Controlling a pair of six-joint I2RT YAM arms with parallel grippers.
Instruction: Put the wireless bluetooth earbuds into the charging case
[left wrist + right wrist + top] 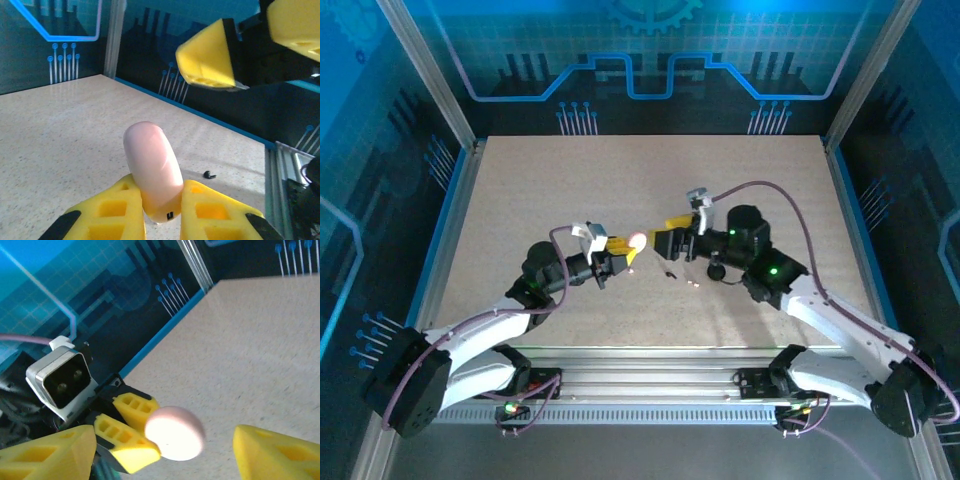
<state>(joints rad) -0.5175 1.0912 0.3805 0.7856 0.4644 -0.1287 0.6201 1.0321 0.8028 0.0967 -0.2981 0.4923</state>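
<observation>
Top view: the left gripper (626, 250) is clamped on a pinkish-white charging case (638, 241), held over the middle of the table (550, 180). The right gripper (663, 232) faces it, fingers apart. Two tiny earbuds (669, 272) lie on the table nearby, toward the near edge.

Left wrist view: the charging case (152, 167) is a smooth rounded pebble. It is probably light, hard and slippery, and best pinched across its flatter faces. A black earbud (209, 174) lies beyond; it looks feather-light and apt to skid.

Right wrist view: the charging case (175, 434) shows pale between the right gripper's spread fingers.
</observation>
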